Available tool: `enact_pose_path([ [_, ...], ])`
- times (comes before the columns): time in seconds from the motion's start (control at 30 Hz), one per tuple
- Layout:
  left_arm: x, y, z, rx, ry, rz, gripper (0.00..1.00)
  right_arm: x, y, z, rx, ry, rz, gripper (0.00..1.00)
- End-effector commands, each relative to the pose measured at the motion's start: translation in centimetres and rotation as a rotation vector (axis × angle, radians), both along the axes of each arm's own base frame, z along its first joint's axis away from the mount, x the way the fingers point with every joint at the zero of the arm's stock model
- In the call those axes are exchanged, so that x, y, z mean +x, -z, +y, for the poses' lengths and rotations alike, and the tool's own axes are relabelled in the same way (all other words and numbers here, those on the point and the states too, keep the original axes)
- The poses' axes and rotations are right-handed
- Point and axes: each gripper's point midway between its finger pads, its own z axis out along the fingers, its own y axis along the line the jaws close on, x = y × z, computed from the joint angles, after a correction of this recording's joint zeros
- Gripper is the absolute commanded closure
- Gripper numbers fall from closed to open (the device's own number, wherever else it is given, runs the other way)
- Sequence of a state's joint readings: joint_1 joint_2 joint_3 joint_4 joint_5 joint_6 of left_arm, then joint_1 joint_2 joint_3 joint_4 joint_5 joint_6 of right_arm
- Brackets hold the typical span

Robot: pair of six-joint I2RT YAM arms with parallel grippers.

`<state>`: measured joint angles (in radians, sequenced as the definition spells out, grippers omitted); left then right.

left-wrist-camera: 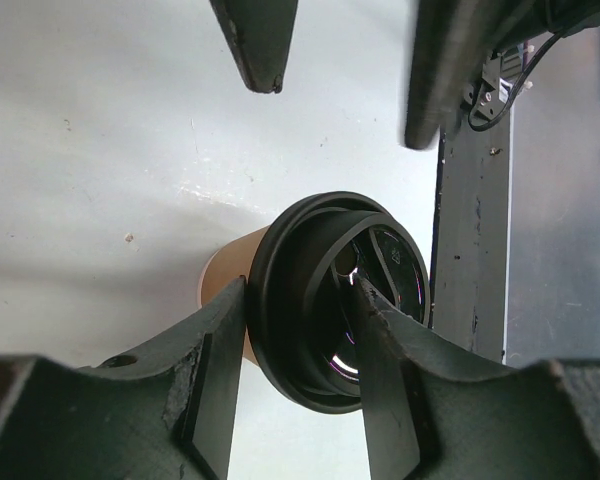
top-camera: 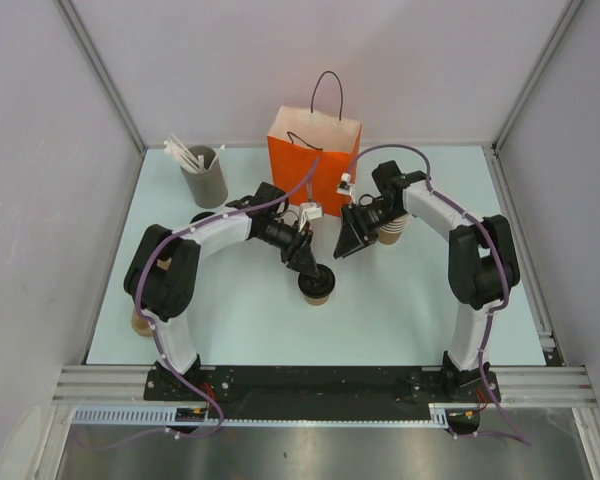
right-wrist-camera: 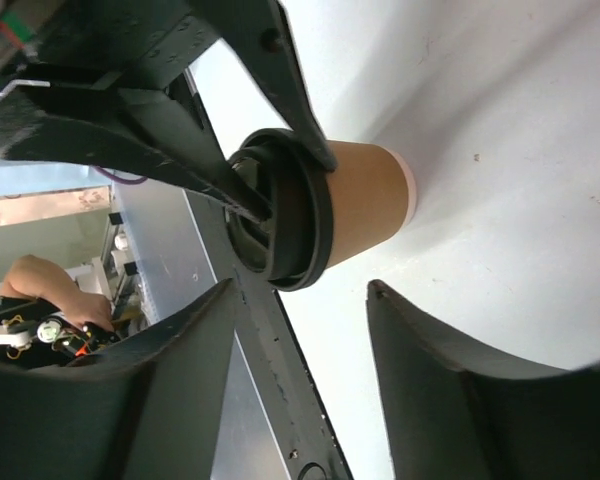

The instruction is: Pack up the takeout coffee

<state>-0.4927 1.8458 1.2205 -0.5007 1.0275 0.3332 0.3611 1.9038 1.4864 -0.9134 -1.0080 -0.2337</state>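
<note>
**Straddled at the lid, short of the bag**

Upright near the middle of the pale table: the takeout coffee, a tan paper cup under a black lid. Outside the orange paper bag, with a strip of bare table between them. Bag further back, upright, mouth open, thin dark handle arching above it.

Straddled at the lid's rim by the left gripper, reaching down from above. One finger at the outer edge of the lid, the other set down inside its recess. Cup base flat on the table in the right wrist view.

Just beside the cup, on the right: the right gripper, aimed at the cup's side. Fingers spread wide, closed on nothing, clear of cup and lid alike.

Close behind the right gripper, a stack of tan cups. At the back left, a grey holder filled with white sticks, too small to tell straws from stirrers.
</note>
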Motion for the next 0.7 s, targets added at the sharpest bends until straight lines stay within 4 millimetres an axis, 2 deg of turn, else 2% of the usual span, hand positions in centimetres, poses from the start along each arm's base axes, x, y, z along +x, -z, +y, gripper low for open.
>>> enact_pose_path([
  [0.0, -1.5, 4.4, 2.0, 0.173, 0.004, 0.037, 0.51, 0.0, 1.1, 0.5, 0.036, -0.009, 0.057, 0.43],
  [0.4, -1.4, 4.2, 2.0, 0.175, 0.003, 0.030, 0.51, -0.3, 2.8, 1.2, -0.012, -0.016, 0.063, 0.53],
  [0.67, -1.4, 4.3, 2.1, 0.180, 0.003, 0.026, 0.52, -0.9, 4.0, 1.9, -0.045, -0.038, 0.068, 0.56],
])
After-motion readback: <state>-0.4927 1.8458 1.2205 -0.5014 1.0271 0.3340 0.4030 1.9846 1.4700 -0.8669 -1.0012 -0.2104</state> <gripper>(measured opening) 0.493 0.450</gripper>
